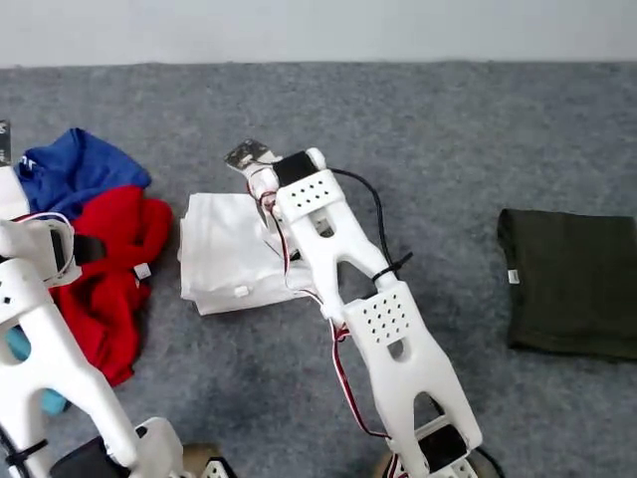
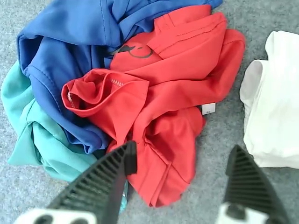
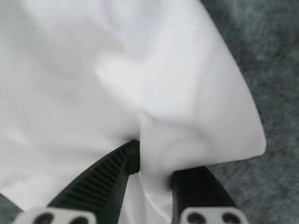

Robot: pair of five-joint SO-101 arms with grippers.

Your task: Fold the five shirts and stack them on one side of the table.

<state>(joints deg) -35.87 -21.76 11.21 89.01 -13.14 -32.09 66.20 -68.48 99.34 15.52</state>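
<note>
Black fingers of the right gripper (image 3: pixel 156 165) are nipped onto a thick ridge of the white shirt (image 3: pixel 117 74), with cloth bunched between them and the jaws nearly closed. The hold looks to be on several layers bunched together, so a pull should move the whole bundle instead of peeling one layer off. A drag across the table (image 1: pixel 448 129) toward the dark shirt (image 1: pixel 572 284), which lies folded well apart on the other side, would probably bring it along whole too.

The left gripper (image 2: pixel 183 154) hangs wide open over the red shirt (image 2: pixel 177 84), holding nothing. The red is tangled with the blue shirt (image 2: pixel 60 42) and the teal shirt (image 2: pixel 32 130), so a grab there may lift more than one.

The right arm stretches from the near edge across the middle, wrist tipped down at the white shirt's far corner. The left arm rises at the near side, wrist bent down over the heap.
</note>
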